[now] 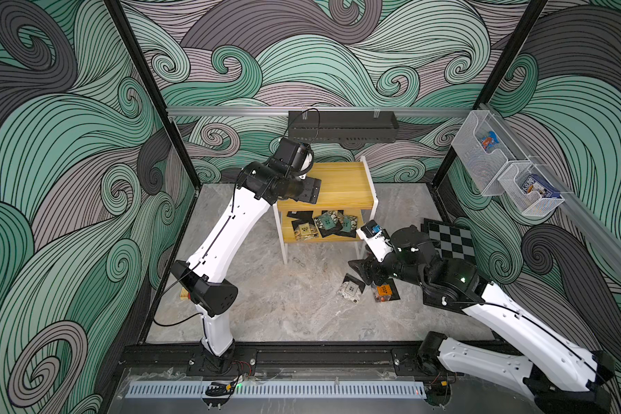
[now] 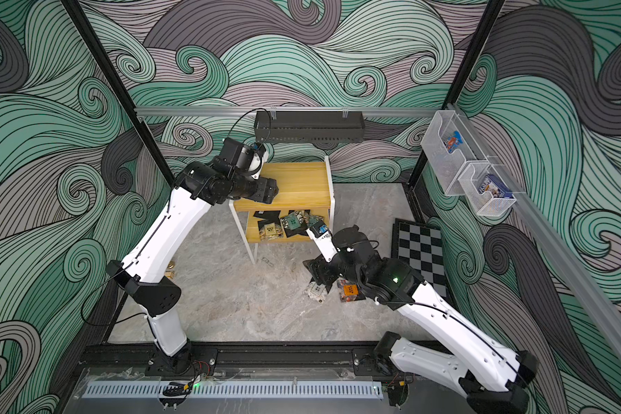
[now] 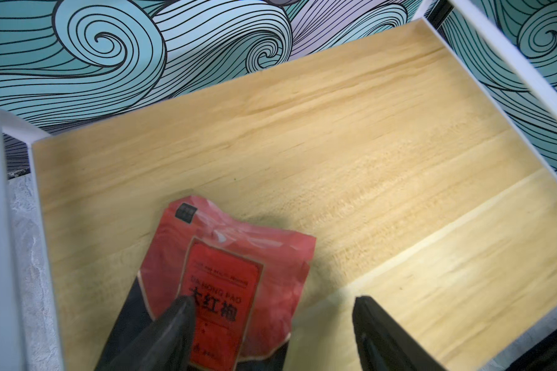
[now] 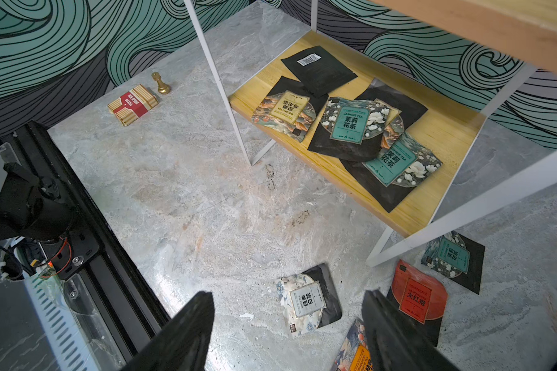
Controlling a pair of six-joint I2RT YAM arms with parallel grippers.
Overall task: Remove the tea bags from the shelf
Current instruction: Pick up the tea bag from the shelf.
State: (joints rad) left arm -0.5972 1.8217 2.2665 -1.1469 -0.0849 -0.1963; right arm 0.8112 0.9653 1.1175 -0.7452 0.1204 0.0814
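Pickup step on top board of shelf (image 1: 341,179), at 12 o'clock of table (image 1: 266,304) in both top views. Left hand (image 3: 272,300) spread wide astride red tea bag (image 3: 225,257) lying flat on that board; nothing gripped yet. Next move, likely: closing on sachet, lifting clear. Right hand (image 4: 288,294) agape and empty above table, loose sachets (image 4: 306,302) beneath, at 5 o'clock of shelf. More tea bags (image 4: 348,125) heaped on lower board. Red sachet hidden under wrist in top views; finger contact hard to judge; heap count unclear.
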